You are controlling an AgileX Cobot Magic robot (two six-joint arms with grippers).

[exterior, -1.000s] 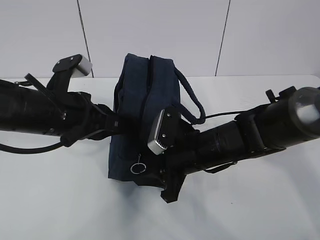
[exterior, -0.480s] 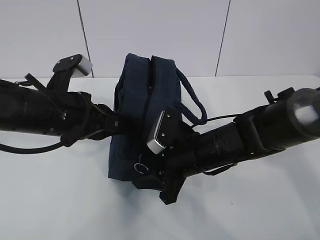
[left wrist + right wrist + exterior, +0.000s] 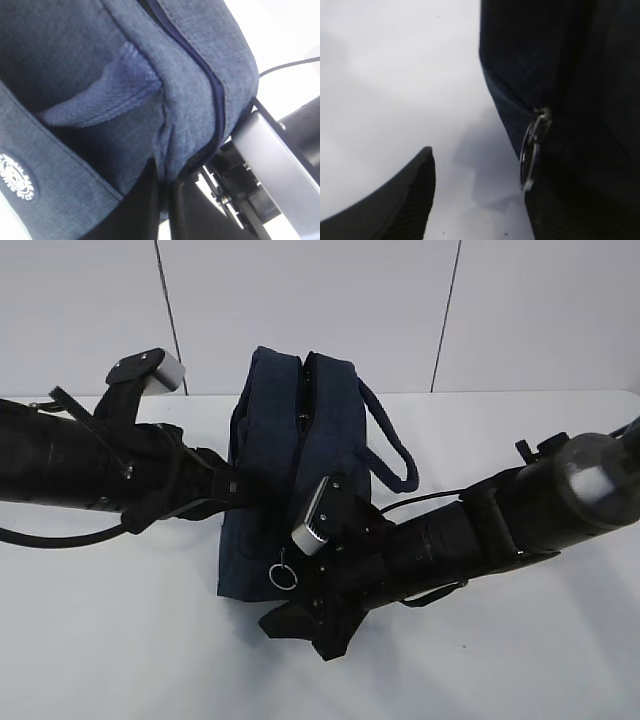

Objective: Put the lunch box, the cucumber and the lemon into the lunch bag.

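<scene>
The dark navy lunch bag (image 3: 290,460) stands upright in the middle of the white table, and the zipper (image 3: 212,95) along its top looks closed. My left gripper (image 3: 233,490) is shut on a fold of the bag's left side, which shows pinched between the fingers (image 3: 140,210) in the left wrist view. The silver ring pull (image 3: 282,573) hangs free at the bag's front end. My right gripper (image 3: 300,632) is open just in front of and below it. In the right wrist view the ring pull (image 3: 532,150) hangs beside one finger (image 3: 400,205). The lunch box, cucumber and lemon are out of view.
A strap handle (image 3: 392,445) loops off the bag's right side above my right arm (image 3: 500,520). A white round emblem (image 3: 15,177) marks the bag's side. A thin cable (image 3: 430,495) runs along the right arm. White table (image 3: 120,640) lies in front; the wall stands close behind.
My right gripper has opened wider and moved down and forward, away from the ring pull, which now hangs loose. The left gripper has kept its grip and place.
</scene>
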